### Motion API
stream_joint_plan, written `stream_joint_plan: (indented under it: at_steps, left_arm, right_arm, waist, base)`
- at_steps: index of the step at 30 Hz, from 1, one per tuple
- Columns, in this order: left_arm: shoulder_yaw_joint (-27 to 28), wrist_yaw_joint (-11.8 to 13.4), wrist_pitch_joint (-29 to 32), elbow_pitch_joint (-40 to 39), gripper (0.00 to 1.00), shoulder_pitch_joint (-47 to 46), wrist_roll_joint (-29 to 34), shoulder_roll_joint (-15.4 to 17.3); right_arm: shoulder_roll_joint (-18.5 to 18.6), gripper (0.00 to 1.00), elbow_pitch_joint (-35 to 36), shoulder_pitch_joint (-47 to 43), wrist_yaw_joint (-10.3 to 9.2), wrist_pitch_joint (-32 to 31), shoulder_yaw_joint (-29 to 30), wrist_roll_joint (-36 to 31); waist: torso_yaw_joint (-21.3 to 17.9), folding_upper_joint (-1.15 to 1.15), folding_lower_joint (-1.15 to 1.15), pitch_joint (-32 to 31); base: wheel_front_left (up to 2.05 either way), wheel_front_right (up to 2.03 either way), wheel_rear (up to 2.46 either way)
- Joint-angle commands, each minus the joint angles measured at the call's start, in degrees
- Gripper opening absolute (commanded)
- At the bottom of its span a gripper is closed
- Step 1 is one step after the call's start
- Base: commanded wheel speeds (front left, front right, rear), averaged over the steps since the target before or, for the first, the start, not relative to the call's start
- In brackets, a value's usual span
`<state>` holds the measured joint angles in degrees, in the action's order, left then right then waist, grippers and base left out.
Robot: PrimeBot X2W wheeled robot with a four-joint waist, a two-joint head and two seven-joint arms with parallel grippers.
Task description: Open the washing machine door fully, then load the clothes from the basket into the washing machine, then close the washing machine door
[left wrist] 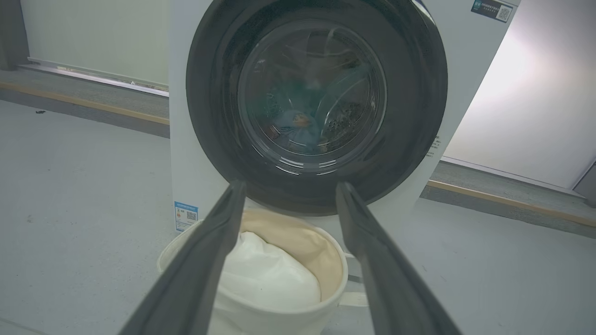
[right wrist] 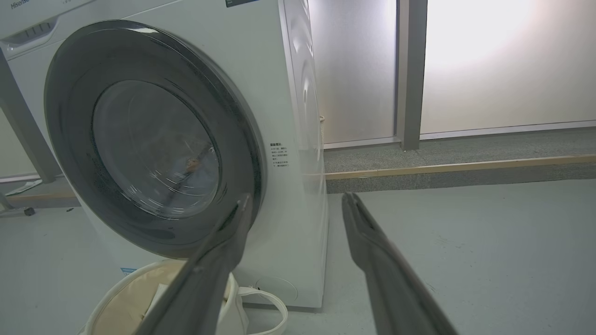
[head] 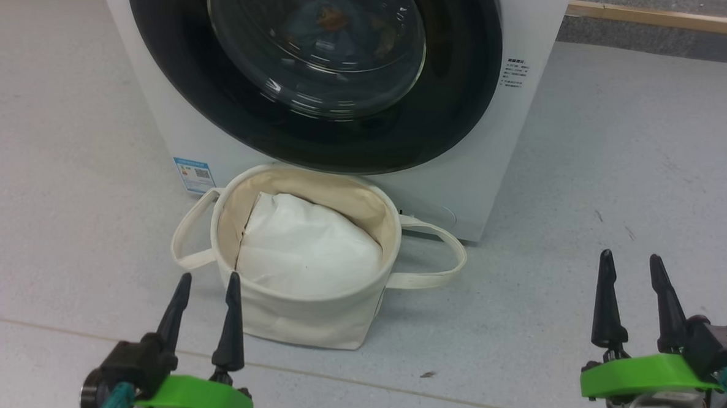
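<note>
The washing machine [head: 526, 131] stands ahead with its round black-rimmed door [head: 317, 134] flat against the front. Behind the door glass lie the light blue clothes [left wrist: 298, 128] with an orange patch, inside the drum. The cream basket [head: 309, 324] sits on the floor before the machine and holds a plain white bundle [head: 306, 244]. My left gripper [head: 208, 277] hovers open at the basket's near left rim. My right gripper [head: 632, 257] is open over bare floor, well right of the basket. The door [right wrist: 153, 139] also shows in the right wrist view.
Grey floor [head: 615, 196] surrounds the machine on both sides. A wooden strip [head: 666, 18] runs along the back right. The basket's two loop handles [head: 441, 256] stick out sideways. A blue label [head: 193, 173] marks the machine's lower left front.
</note>
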<state>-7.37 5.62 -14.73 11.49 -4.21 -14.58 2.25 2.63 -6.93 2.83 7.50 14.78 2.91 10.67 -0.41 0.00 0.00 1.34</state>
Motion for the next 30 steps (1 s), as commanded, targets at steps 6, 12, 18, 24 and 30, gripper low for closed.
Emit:
stream_joint_plan:
  at_steps: [6,12,18,24,30]
  left_arm:
    - [0.8,0.4,-0.3,-0.8,1.00,-1.0,2.6,0.6]
    - [0.4,0.3,-0.3,-0.6,1.00,-0.6,3.1,0.6]
    - [0.2,0.2,-0.3,-0.5,1.00,-0.7,3.0,0.6]
    - [-0.1,0.1,-0.3,-0.3,1.00,-0.8,2.9,0.6]
    - [-0.3,0.1,-0.3,0.0,1.00,-0.9,2.9,0.6]
  right_arm:
    - [0.2,1.00,0.9,0.0,-0.01,0.2,-1.3,-0.4]
    - [0.2,1.00,-0.2,-0.1,-0.01,0.2,-0.8,-1.2]
    - [0.2,1.00,-0.6,0.1,-0.01,0.2,-0.8,-1.3]
    - [0.2,1.00,-0.7,0.3,-0.01,0.2,-0.6,-1.2]
    - [0.2,1.00,-0.7,0.3,-0.01,0.2,-0.7,-1.2]
  waist:
    - [-0.2,0.00,0.00,-0.5]
    - [-0.3,0.00,0.00,-0.7]
    - [-0.4,0.00,0.00,-0.8]
    - [-0.4,0.00,0.00,-0.8]
    - [-0.4,0.00,0.00,-0.8]
  base:
    - [0.00,0.00,0.00]
    - [0.00,0.00,0.00]
    - [0.00,0.00,0.00]
    - [0.00,0.00,0.00]
    - [0.00,0.00,0.00]
